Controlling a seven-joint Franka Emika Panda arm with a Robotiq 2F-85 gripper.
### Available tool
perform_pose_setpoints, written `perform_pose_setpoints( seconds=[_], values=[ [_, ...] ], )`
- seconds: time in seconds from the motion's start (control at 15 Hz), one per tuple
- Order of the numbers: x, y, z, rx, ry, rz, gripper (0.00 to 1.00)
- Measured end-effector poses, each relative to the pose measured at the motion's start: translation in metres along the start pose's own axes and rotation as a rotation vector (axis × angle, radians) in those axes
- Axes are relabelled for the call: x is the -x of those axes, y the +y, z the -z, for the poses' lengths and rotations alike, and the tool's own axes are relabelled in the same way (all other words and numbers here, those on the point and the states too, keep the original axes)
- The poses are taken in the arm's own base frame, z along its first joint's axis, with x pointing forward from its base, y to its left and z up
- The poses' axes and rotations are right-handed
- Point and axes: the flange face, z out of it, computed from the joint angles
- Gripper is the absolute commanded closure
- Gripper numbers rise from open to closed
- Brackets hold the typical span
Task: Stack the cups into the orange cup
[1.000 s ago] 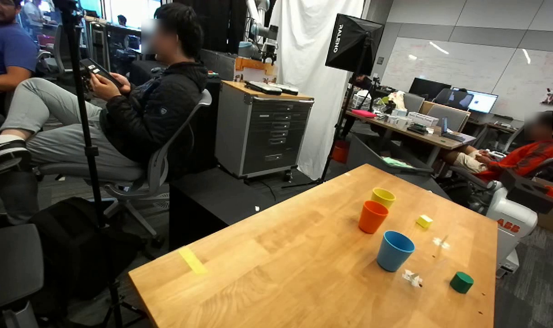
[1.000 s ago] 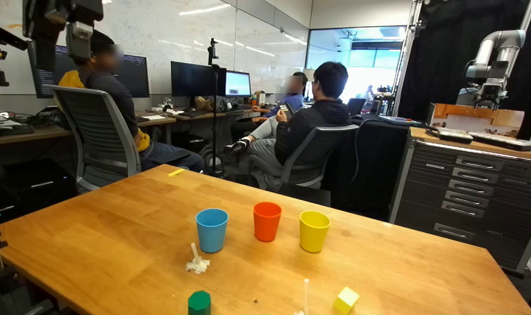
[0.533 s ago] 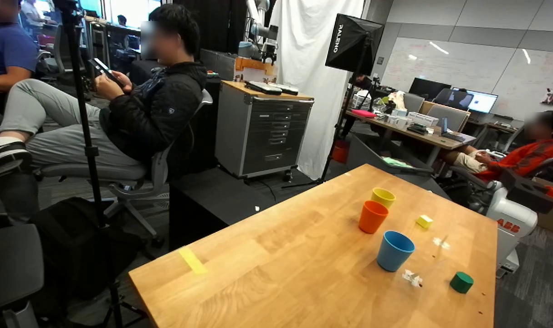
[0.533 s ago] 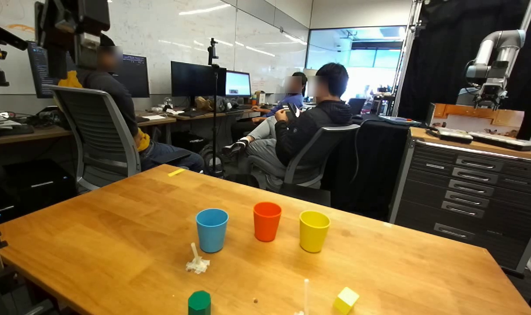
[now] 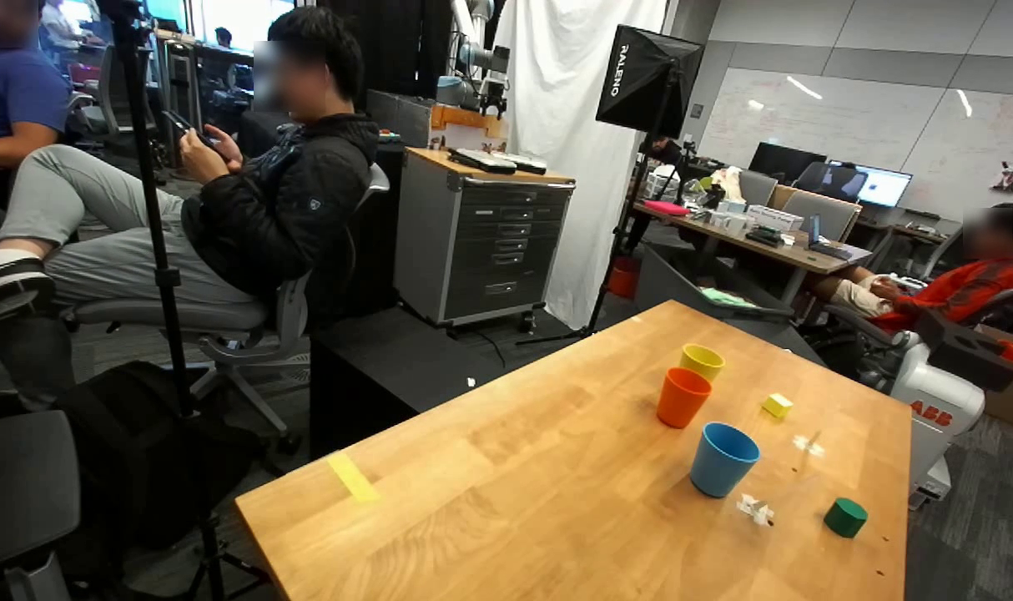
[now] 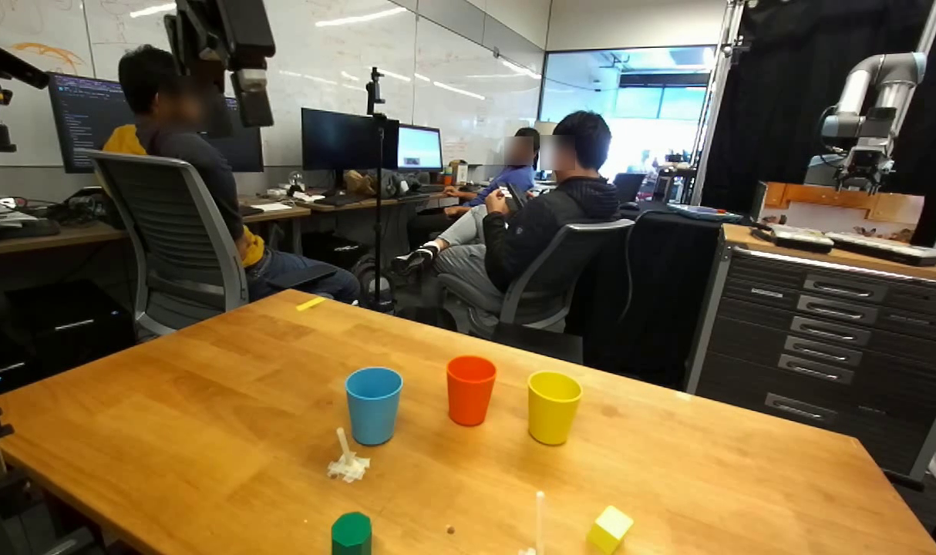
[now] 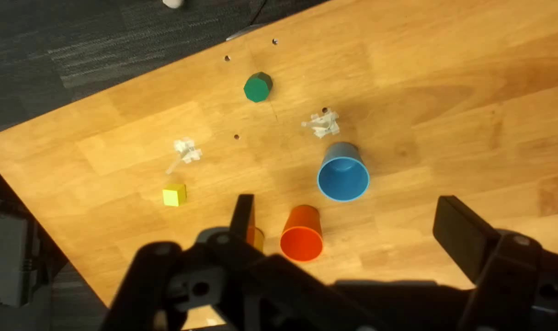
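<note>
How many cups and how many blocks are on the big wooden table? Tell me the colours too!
Cups: 3 (blue cup, orange cup, yellow cup)
Blocks: 2 (green block, yellow block)
Total: 5

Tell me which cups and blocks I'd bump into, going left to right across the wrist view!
Yellow block, green block, orange cup, blue cup. The yellow cup is mostly hidden, so I left it out.
</note>
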Motion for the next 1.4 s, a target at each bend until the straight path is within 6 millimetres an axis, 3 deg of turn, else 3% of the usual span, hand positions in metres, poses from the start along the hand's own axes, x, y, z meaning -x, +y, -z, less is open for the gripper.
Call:
perform_pose_setpoints(
  seconds=[0.4, 0.87, 1.07, 1.4],
  values=[
    [-0.032, 0.028, -0.028, -0.019, 0.085, -0.11, 0.0],
    [-0.084, 0.05, -0.069, -0.047, 0.105, -0.168, 0.0],
    [-0.103, 0.056, -0.097, -0.057, 0.06, -0.193, 0.0],
    [-0.123, 0.054, -0.162, -0.063, -0.045, -0.21, 0.0]
  ],
)
